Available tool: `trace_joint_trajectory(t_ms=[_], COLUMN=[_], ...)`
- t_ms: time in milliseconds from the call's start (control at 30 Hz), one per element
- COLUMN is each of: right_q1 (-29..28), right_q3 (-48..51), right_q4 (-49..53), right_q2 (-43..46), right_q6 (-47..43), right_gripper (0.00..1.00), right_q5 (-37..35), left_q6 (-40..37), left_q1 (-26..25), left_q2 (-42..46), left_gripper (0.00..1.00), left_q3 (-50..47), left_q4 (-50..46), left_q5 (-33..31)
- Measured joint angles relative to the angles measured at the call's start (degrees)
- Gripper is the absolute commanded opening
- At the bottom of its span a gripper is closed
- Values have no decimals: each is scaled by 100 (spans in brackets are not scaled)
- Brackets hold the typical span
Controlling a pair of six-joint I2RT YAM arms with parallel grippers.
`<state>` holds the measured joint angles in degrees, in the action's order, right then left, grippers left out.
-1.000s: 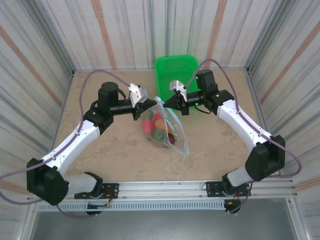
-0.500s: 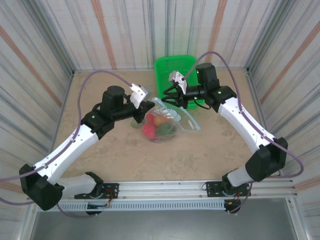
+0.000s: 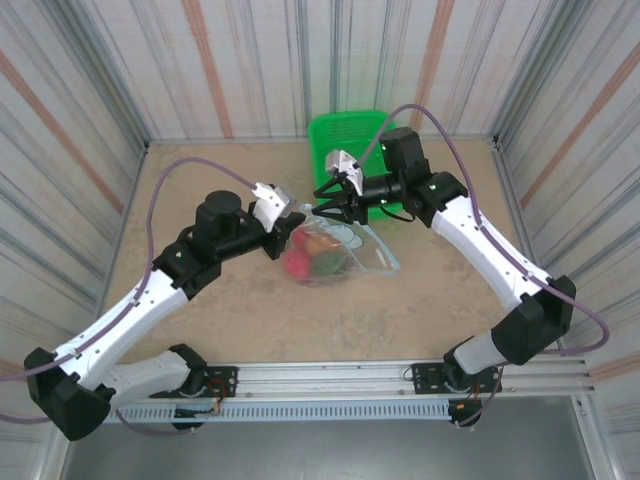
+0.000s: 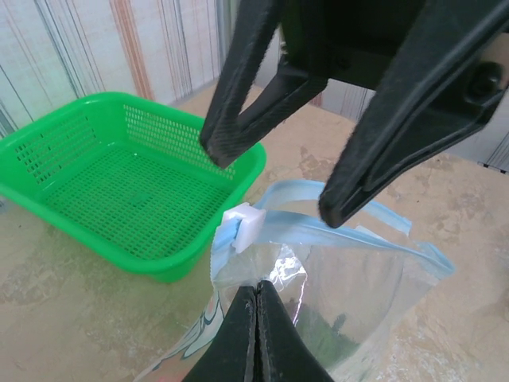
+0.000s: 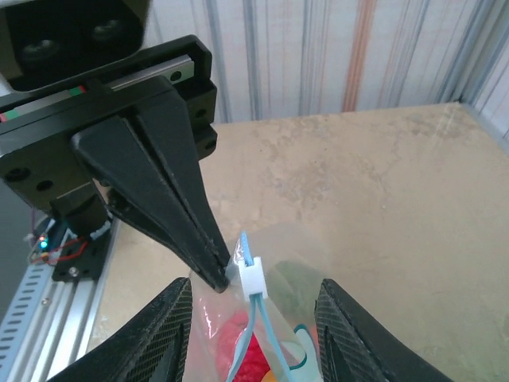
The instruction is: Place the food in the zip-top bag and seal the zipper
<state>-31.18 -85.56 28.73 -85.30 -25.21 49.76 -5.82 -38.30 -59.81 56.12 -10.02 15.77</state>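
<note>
Pinching the clear bag [image 4: 350, 294] at its corner, the left gripper [image 4: 256, 288] is clamped closed; the right gripper [image 5: 250, 285] hangs open over the white slider [image 4: 242, 225].
A missed slider could leave the thin blue zipper [image 4: 350, 239] gaping, spilling the smooth toy food [image 3: 310, 255] inside; the crinkly film lies beside a green mesh basket [image 4: 119, 191].

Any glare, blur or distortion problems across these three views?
Top external: even, diffuse light with soft shadows, and a wide-angle look with the walls splaying outward. The clear crinkly zip-top bag shows only mild sheen. Left wrist: a white glare patch on the bag film, while the green mesh plastic basket is sharp. Right wrist: flat light, no hot spots, and the white slider clip is crisp.
</note>
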Motion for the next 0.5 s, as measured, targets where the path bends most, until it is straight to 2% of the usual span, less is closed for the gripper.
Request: trace_joint_trajectory(t_ms=[200,500], right_q1=[-11,-66], right_q3=[-295,-577], right_q4=[568,940], right_q2=[-289,-516], right_q6=[-409,-551], right_gripper=[33,26], right_q5=[170,299], left_q6=[-98,-146], left_q1=[-9,-9], left_q2=[4,4], left_gripper=[0,0], left_q3=[-70,-70], left_q4=[90,90], left_q5=[-2,0])
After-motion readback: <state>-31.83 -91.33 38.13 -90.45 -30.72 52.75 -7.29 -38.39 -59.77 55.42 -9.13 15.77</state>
